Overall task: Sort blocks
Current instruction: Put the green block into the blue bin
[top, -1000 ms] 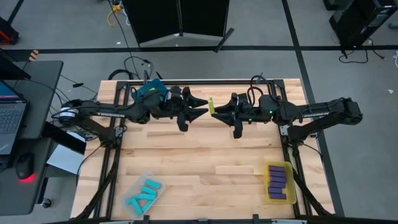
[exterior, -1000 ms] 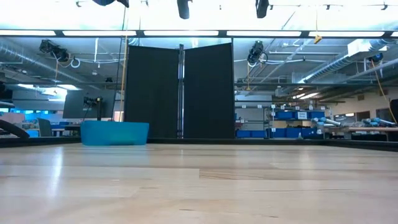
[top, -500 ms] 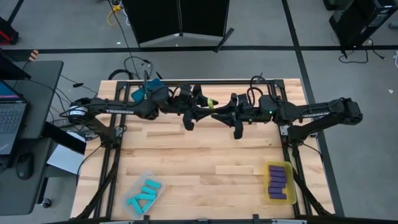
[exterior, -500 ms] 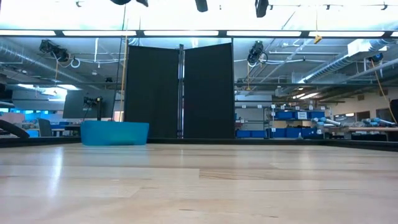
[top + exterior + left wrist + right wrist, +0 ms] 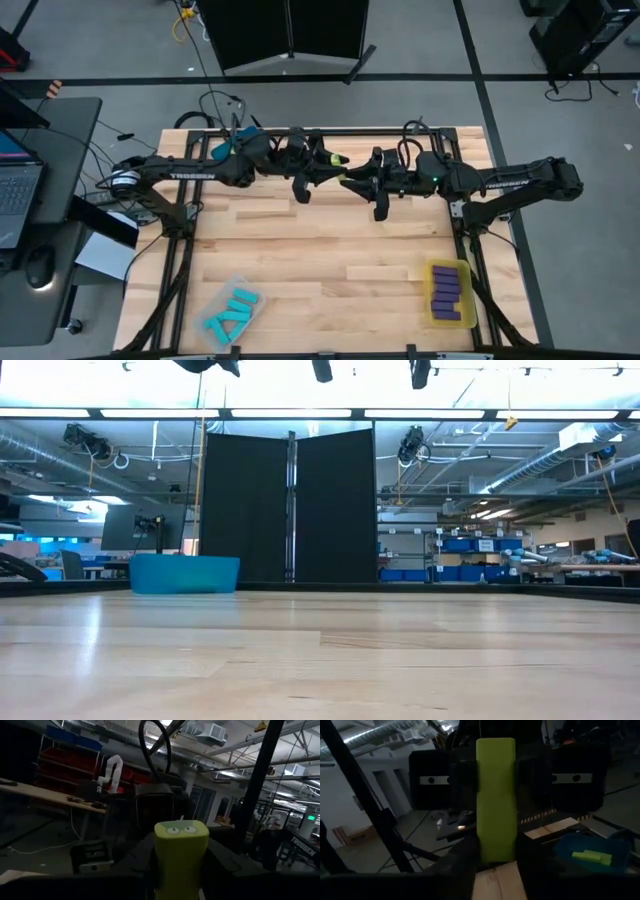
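The pale wooden slatted table carries both dark arms at its far edge, raised above the surface. The left gripper and the right gripper meet tip to tip near the middle of that edge. Between them is one lime green rectangular plastic block; in both wrist views it stands upright between dark fingers, and the left gripper is clenched on it while the right one is opening to let it go.

Behind the left gripper, at the table's far left, sits the blue plastic bin, with lime green blocks inside. Well away at the near edge, left of the grippers, a clear plastic bin holds cyan blocks. To the right, a yellow plastic bin holds purple blocks.
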Controlling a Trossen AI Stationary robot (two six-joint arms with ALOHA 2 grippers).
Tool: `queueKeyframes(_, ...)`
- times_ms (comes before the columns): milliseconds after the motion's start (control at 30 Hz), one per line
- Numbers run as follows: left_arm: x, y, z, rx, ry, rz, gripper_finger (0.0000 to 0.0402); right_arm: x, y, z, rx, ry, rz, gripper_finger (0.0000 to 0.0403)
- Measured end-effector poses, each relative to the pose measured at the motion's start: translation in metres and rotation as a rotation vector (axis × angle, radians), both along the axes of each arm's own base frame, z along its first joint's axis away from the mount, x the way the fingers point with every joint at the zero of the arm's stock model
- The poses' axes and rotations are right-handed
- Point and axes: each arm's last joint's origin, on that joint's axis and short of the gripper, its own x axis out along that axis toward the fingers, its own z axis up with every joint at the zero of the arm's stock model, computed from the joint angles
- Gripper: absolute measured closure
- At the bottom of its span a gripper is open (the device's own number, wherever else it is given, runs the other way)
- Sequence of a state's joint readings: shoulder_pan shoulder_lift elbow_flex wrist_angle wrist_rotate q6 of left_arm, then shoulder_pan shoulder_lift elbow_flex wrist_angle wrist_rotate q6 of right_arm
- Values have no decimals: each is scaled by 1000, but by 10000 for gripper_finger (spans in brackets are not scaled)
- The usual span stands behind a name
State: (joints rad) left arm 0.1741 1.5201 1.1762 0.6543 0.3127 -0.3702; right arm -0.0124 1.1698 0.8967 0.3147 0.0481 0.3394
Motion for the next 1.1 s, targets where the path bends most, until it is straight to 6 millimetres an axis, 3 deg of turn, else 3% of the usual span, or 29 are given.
queueKeyframes(200, -20, 7, 22, 56, -79, 36, 289, 0, -5, -3, -9, 29, -57, 165)
queueKeyframes(333, -39, 15, 31, 93, -10, 76, 289, 0, -9, -4, -15, 47, -72, 144)
queueKeyframes(500, -78, 21, 39, 129, 176, 194, 289, -1, -9, -8, -25, 89, -72, 210)
queueKeyframes(667, -116, 31, 27, 77, 476, 325, 289, -1, -9, -15, -25, 161, -63, 324)
queueKeyframes(767, -139, 38, 8, 61, 743, 455, 289, -2, -9, -18, -39, 187, -61, 386)
queueKeyframes(900, -157, 48, -17, 45, 1054, 538, 289, -2, -9, -18, -75, 197, -57, 379)
queueKeyframes(1100, -165, 81, -50, 53, 1307, 569, 289, -2, -10, -18, -77, 196, -60, 387)
